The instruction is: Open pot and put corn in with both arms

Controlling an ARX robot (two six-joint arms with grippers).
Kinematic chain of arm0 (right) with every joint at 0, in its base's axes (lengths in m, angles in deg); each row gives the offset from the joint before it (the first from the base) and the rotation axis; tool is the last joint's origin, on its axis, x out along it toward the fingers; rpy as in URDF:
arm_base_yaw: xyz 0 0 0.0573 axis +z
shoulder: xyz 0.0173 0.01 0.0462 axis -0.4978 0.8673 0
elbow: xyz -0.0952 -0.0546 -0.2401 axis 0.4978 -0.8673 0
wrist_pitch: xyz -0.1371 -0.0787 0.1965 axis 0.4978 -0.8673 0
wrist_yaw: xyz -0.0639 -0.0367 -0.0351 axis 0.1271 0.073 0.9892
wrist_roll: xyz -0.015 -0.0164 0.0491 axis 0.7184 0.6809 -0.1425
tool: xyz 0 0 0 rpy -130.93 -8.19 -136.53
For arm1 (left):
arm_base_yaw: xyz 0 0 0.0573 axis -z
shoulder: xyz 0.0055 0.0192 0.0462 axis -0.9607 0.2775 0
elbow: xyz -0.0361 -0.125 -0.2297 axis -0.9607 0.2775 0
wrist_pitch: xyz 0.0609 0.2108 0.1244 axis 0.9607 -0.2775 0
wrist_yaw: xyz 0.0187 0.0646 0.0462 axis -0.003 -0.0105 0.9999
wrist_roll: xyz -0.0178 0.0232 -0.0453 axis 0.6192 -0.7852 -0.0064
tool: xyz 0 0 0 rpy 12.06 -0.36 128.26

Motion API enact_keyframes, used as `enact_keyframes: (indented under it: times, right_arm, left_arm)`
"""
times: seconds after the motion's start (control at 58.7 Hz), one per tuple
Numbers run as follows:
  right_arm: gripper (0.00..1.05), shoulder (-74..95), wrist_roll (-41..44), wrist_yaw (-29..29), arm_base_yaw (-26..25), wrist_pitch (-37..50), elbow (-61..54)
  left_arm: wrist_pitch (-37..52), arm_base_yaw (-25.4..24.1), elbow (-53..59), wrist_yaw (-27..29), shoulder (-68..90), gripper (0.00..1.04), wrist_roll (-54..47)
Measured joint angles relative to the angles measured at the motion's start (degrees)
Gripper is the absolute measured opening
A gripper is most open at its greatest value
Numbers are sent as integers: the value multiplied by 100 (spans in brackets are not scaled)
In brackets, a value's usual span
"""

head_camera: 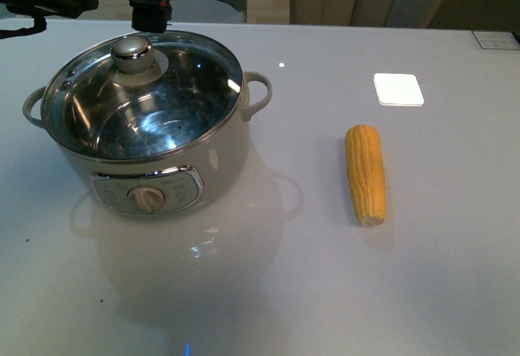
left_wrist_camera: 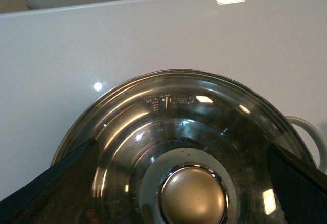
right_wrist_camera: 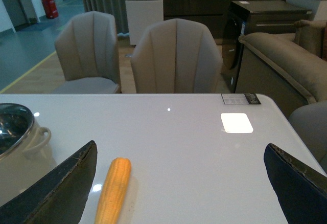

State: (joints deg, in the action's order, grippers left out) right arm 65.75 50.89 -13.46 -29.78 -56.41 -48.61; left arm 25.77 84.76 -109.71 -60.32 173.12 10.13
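Observation:
The cream pot (head_camera: pixel 166 157) stands at the table's left, closed by a glass lid (head_camera: pixel 175 100) with a round metal knob (head_camera: pixel 132 54). My left gripper (head_camera: pixel 150 15) hangs just above and behind the knob, open. In the left wrist view its two black fingers (left_wrist_camera: pixel 56 188) straddle the knob (left_wrist_camera: pixel 193 196) without touching it. The yellow-orange corn (head_camera: pixel 366 173) lies on the table to the right of the pot. My right gripper (right_wrist_camera: pixel 180 150) is open and empty above the table; the corn (right_wrist_camera: pixel 113 191) lies near its one finger (right_wrist_camera: pixel 61 183). The right gripper does not show in the front view.
A white square patch (head_camera: pixel 398 89) lies on the table behind the corn. A small label (head_camera: pixel 496 39) sits at the far right edge. Beige chairs (right_wrist_camera: pixel 176 55) stand behind the table, and a sofa (right_wrist_camera: pixel 286 65) stands off to the right.

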Motion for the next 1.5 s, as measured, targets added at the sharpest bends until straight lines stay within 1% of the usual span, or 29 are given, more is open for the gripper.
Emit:
enact_keyframes:
  times: [0.273,0.596,0.937,1.295,1.329,1.397,1.482,1.499]
  right_arm:
    - [96,0,0,0,0,0,0]
    - [96,0,0,0,0,0,0]
    - [96,0,0,0,0,0,0]
    - [96,0,0,0,0,0,0]
    - [96,0,0,0,0,0,0]
    - [96,0,0,0,0,0,0]
    - [96,0,0,2,0,0,0]
    - [96,0,0,0,0,0,0]
  left_arm:
    - [-136,31,-304,20,400,98,345]
    - [-138,2,-330,170,577,98,721]
    - [-136,52,-302,341,699,98,754]
    - [-138,109,-302,356,706,98,769]
    - [-138,116,-302,369,708,97,767]
    - [-138,120,-302,413,717,89,769]
    - [-138,122,-299,448,719,83,765]
    - [-138,125,-299,452,719,81,765]
